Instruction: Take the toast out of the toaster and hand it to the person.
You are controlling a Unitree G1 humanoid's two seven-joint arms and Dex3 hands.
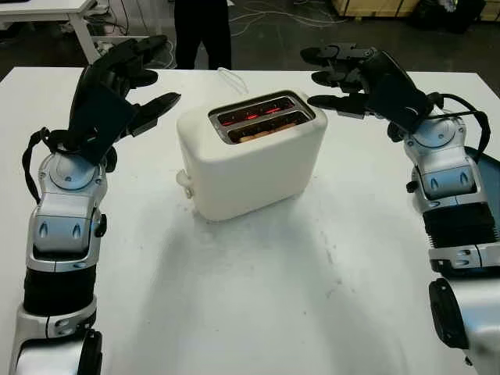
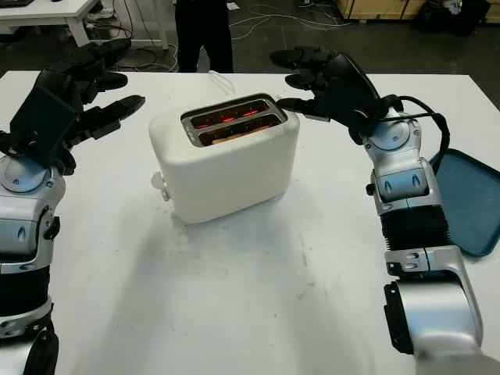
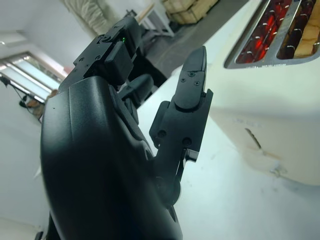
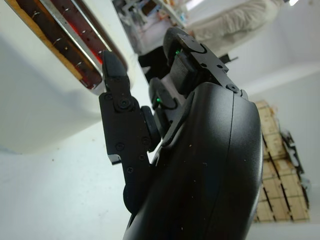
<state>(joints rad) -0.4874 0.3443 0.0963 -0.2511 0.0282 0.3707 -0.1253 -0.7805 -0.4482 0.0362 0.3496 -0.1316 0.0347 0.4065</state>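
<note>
A white two-slot toaster [image 1: 254, 160] stands in the middle of the white table [image 1: 258, 305]. Its far slot glows red, and a slice of toast [image 1: 262, 133] sits low in the near slot, its brown top edge showing. My right hand [image 1: 340, 76] is open and hovers just right of the toaster's top, one fingertip close to the slot rim. My left hand [image 1: 137, 78] is open too, raised to the left of the toaster and apart from it. A person [image 1: 202, 33] in dark trousers stands beyond the table's far edge.
A blue tray [image 2: 469, 199] lies at the table's right edge, beside my right forearm. The toaster's cord [image 1: 228, 76] trails off behind it. White desks and cables stand on the floor beyond the table.
</note>
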